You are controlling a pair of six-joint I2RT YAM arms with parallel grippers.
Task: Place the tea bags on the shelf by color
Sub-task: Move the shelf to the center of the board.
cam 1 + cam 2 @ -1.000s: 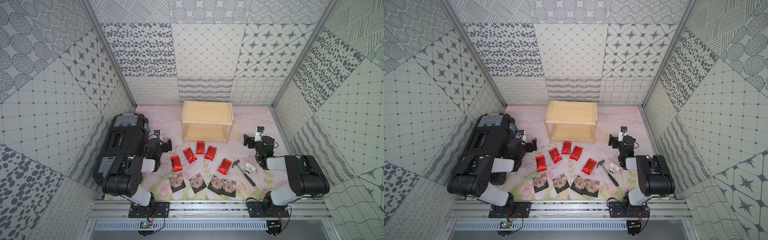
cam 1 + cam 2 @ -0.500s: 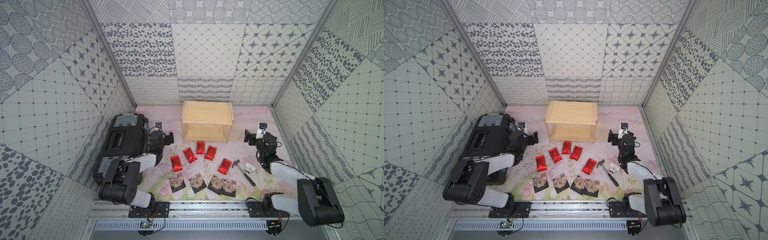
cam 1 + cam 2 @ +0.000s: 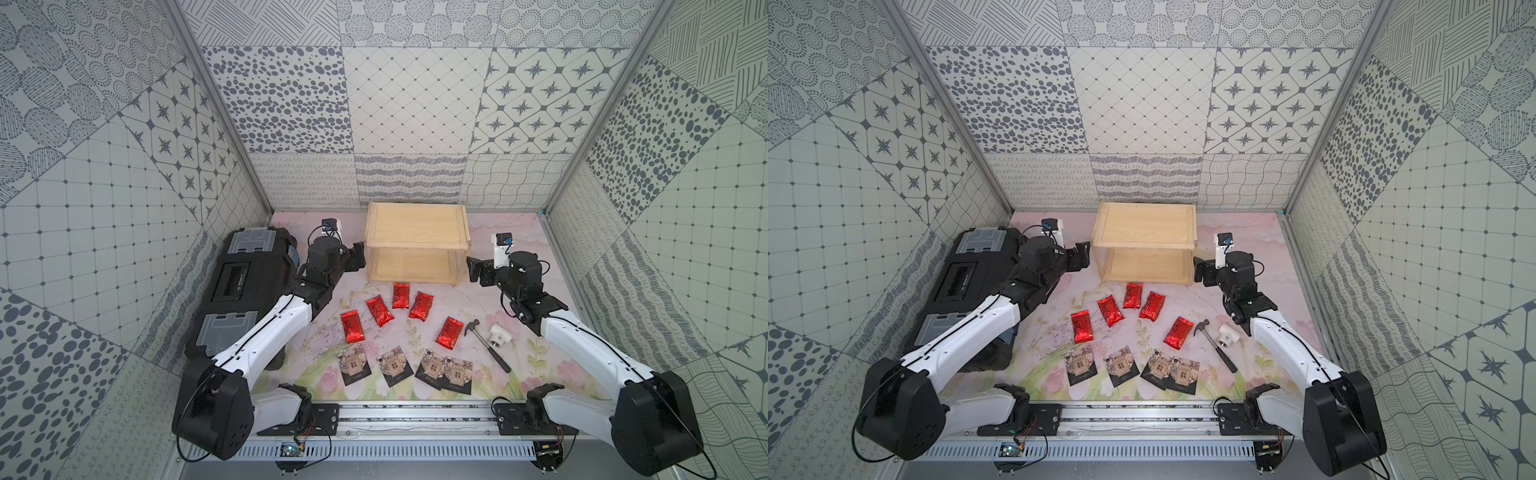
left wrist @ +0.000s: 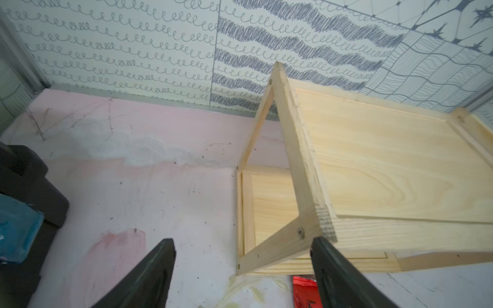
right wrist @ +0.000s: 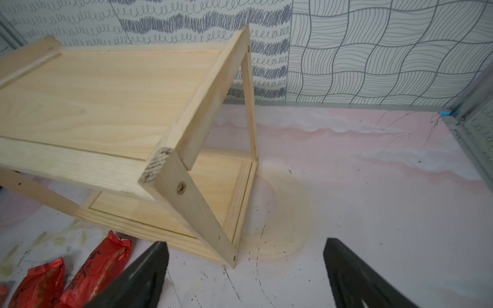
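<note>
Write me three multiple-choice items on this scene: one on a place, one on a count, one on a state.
1. The hammer lies:
A) on the shelf B) on the toolbox C) on the mat
2. The red tea bags number:
A) three B) five C) seven
3. The right pincer is:
A) open, holding nothing B) shut on a tea bag C) shut on the hammer

Key: 1 C, it rests on the mat beside the white fitting; 2 B, five red packets show in both top views; 3 A, its fingers stand apart with nothing gripped between them.
</note>
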